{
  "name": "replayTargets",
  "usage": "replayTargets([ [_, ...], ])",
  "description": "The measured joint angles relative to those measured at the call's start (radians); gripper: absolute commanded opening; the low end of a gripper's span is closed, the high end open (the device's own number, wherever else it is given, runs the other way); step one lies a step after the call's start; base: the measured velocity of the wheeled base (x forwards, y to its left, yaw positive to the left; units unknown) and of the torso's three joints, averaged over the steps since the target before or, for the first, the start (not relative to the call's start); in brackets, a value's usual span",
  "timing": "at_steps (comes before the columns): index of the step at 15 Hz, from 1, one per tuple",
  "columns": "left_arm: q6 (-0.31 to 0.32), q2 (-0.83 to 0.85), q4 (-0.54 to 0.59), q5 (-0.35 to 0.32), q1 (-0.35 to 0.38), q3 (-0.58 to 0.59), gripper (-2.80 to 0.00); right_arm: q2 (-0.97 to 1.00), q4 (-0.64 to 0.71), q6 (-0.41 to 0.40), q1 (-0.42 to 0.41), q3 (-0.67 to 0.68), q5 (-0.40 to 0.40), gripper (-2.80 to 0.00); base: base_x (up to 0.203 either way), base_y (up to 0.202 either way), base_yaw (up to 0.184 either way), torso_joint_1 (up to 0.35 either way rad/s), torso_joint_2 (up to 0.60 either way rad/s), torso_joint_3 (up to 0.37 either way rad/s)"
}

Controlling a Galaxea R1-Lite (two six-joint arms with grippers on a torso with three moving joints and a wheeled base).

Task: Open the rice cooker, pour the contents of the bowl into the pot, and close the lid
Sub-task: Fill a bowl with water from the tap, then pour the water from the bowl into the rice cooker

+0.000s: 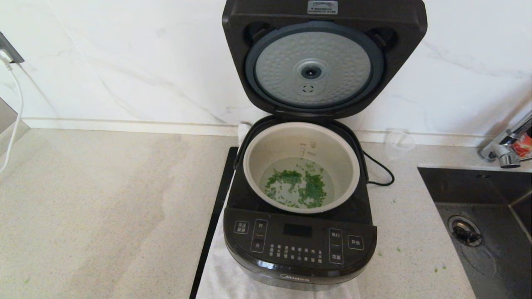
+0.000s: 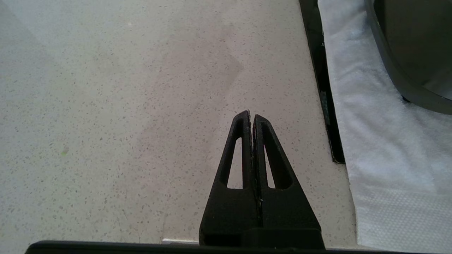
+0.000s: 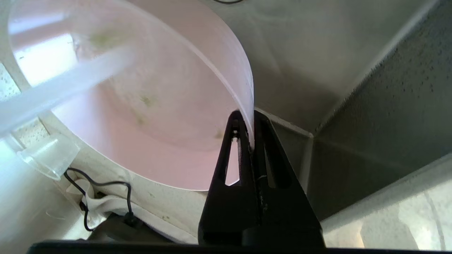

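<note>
Left gripper [image 2: 251, 116] parked over counter [image 2: 123, 106], fingers pressed together, empty. Right gripper [image 3: 247, 121] pinches bowl [image 3: 159, 106] rim; bowl drained, a few flecks remain. Herbs [image 1: 297, 187] float in pot [image 1: 301, 141]. Lid [image 1: 324, 58] stands upright; closing remains.

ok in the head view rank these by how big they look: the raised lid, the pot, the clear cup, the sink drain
1. the lid, raised and nearest the camera, which may exaggerate it
2. the pot
3. the clear cup and the sink drain look about alike, so I won't rank them
</note>
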Motion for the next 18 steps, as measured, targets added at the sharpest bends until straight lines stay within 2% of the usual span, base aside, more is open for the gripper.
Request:
replayTargets([
  [5, 0.000, 0.000, 0.000, 0.000, 0.000, 0.000, -2.80, -0.085, 0.050, -0.008, 0.042, 0.021, -0.005, -2.80, 0.000, 0.000, 0.000, 0.000, 0.00, 0.000],
  [9, 0.000, 0.000, 0.000, 0.000, 0.000, 0.000, -2.80, -0.244, 0.053, -0.029, 0.139, 0.128, -0.029, -2.80, 0.000, 0.000, 0.000, 0.000, 0.00, 0.000],
  [11, 0.000, 0.000, 0.000, 0.000, 0.000, 0.000, -2.80, -0.343, 0.055, -0.031, 0.236, 0.189, -0.078, -2.80, 0.000, 0.000, 0.000, 0.000, 0.00, 0.000],
  [14, 0.000, 0.000, 0.000, 0.000, 0.000, 0.000, -2.80, -0.490, 0.086, -0.027, 0.424, 0.242, -0.138, -2.80, 0.000, 0.000, 0.000, 0.000, 0.00, 0.000],
  [18, 0.000, 0.000, -0.001, 0.000, 0.000, 0.000, -2.80, -0.621, 0.195, 0.003, 0.685, 0.208, -0.217, -2.80, 0.000, 0.000, 0.000, 0.000, 0.00, 0.000],
])
